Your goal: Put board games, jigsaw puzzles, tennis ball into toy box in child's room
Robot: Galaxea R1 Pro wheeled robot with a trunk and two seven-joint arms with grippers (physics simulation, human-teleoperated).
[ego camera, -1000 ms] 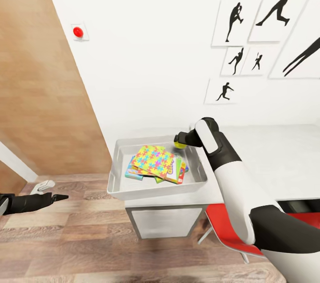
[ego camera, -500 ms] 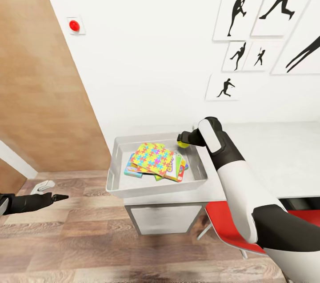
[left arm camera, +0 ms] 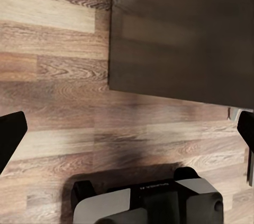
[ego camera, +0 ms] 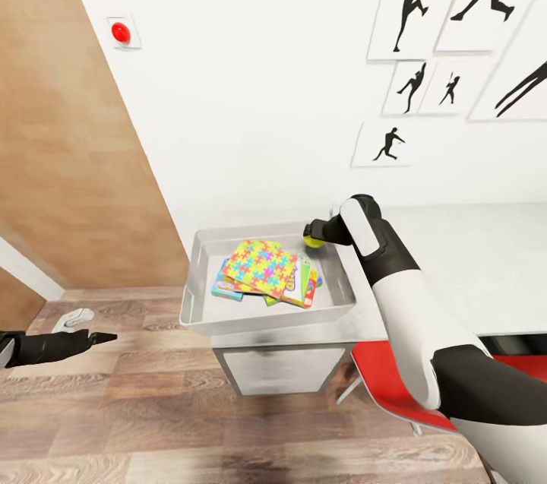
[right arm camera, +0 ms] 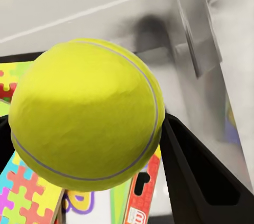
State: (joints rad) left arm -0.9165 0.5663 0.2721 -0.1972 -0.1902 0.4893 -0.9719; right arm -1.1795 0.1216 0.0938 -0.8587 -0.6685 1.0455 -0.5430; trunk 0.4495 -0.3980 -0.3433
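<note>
Tennis ball (ego camera: 311,242) held by the right gripper (ego camera: 314,232) over the far right corner of the toy box (ego camera: 199,264).

It is best released low, over the stacked jigsaw puzzles (ego camera: 262,267) and board games (ego camera: 302,285), so no bounce-out is risked. The grip is confirmed close-up in the right wrist view; the left gripper (left arm camera: 127,139), spread wide and empty above the wood floor (left arm camera: 53,81), is seen from its own wrist.

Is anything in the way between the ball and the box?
Nothing visible. The right gripper holds the ball just over the far right corner of the box, above the puzzle and games already inside.
</note>
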